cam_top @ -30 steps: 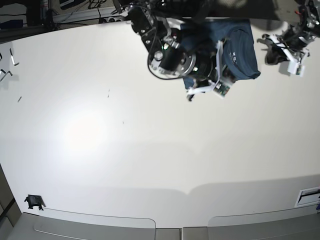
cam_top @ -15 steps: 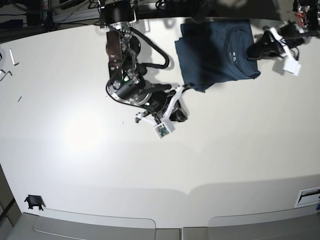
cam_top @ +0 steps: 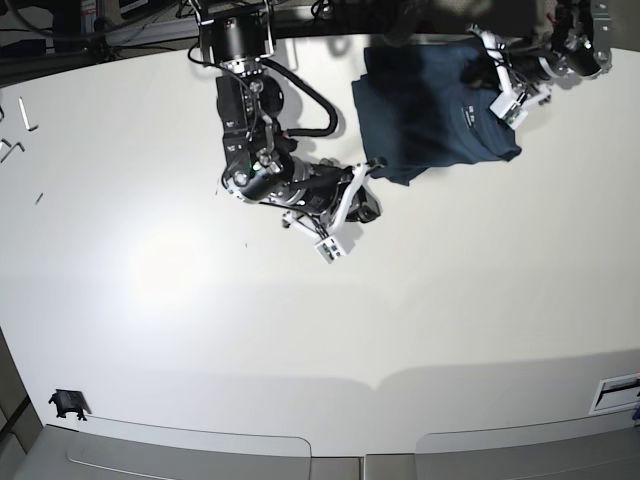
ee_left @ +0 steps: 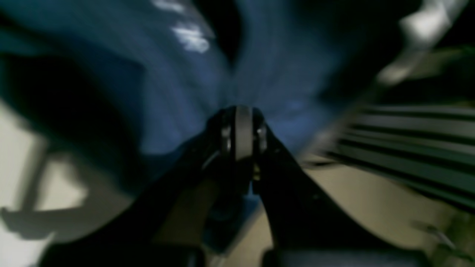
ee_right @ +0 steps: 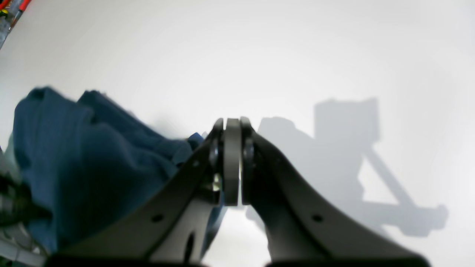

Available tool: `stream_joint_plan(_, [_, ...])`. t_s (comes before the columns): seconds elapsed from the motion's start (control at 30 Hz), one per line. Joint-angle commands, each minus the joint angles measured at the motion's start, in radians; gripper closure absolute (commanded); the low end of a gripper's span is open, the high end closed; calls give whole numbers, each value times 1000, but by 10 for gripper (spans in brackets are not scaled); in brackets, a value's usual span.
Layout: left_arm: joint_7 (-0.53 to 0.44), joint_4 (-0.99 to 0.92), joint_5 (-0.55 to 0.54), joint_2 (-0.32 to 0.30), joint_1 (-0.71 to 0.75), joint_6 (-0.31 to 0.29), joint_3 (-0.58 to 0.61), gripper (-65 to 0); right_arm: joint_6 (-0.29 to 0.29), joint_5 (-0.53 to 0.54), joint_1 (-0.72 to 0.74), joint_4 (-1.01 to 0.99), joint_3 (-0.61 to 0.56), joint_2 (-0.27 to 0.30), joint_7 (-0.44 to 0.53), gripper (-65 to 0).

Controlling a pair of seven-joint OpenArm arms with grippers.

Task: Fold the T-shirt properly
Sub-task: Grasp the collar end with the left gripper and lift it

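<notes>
Both end effectors closed beside folded T-shirt (cam_top: 435, 105).

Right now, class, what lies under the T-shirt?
The T-shirt rests folded on the white table, which shows bare all round its near edges. Anything between cloth and tabletop is covered, and the left gripper overlaps its right edge.

t-shirt (cam_top: 435, 110) on table (cam_top: 320, 330) far edge, right tool (cam_top: 362, 212) beside

Folded T-shirt (cam_top: 432, 105) on table (cam_top: 300, 330), arms beside.
</notes>
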Motion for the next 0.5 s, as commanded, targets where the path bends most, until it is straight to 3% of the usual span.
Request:
stream_joint_plan(0.0, [-71, 14, 33, -11, -2, 55, -6, 0, 8, 26, 20, 18, 0, -6, 22, 0])
stream_joint_plan(0.07, [-182, 14, 123, -11, -3, 135, -5, 0, 8, 26, 20, 18, 0, -6, 17, 0])
stream_joint_plan(0.13, [-230, 14, 152, -11, -23, 188, -5, 0, 8, 26, 19, 18, 0, -6, 13, 0])
stream_joint_plan(0.47, [-265, 14, 144, -11, -214, 257, -5, 0, 52, 208, -5, 18, -38, -26, -144, 0])
